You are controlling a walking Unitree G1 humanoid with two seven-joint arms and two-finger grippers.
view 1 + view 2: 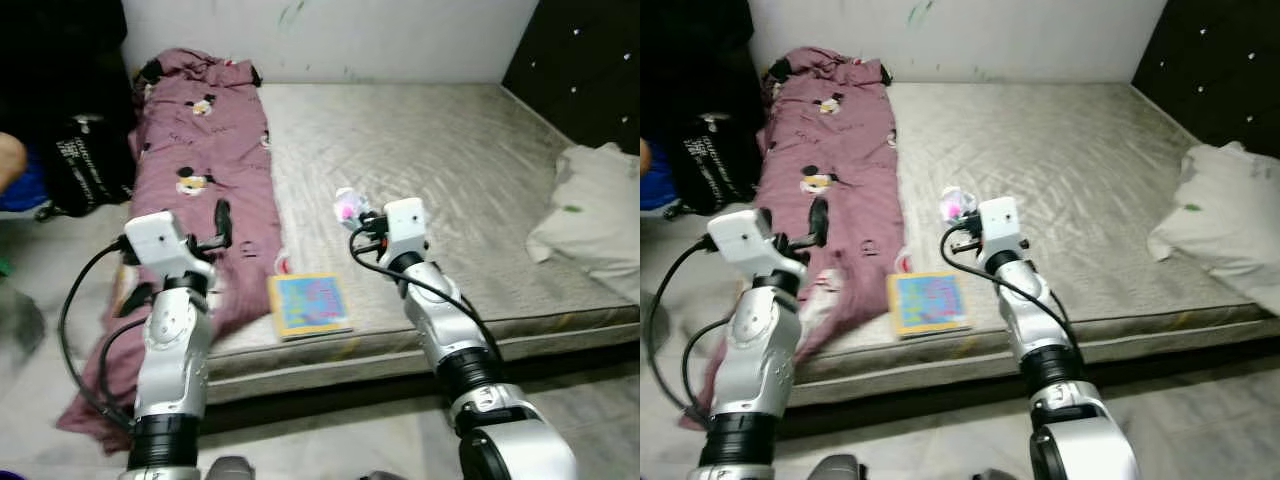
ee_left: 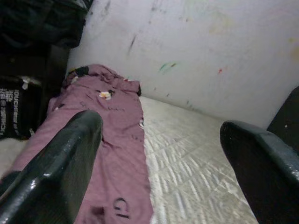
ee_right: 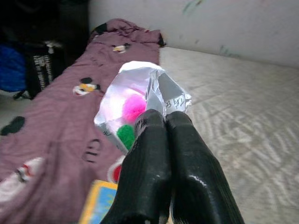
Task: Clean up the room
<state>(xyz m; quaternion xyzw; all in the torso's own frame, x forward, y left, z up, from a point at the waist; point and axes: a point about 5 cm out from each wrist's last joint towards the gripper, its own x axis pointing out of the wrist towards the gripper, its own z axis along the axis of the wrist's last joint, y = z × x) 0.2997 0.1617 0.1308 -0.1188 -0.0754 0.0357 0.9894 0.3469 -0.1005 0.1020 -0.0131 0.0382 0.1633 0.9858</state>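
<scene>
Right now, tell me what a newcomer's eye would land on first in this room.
First, the right gripper, raised over the mattress, jaws shut on a clear bag of bright pompoms. Then the long maroon cartoon-print blanket along the mattress's left side, spilling to the floor. A colourful book lies at the near edge between the arms, and the left gripper is open.

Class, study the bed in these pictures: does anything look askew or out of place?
Yes. The maroon blanket slumps off the mattress edge toward the floor, and a colourful book lies at the front edge. A white pillow sags over the right side. The right gripper pinches a clear bag of pompoms; the left gripper is open.
</scene>
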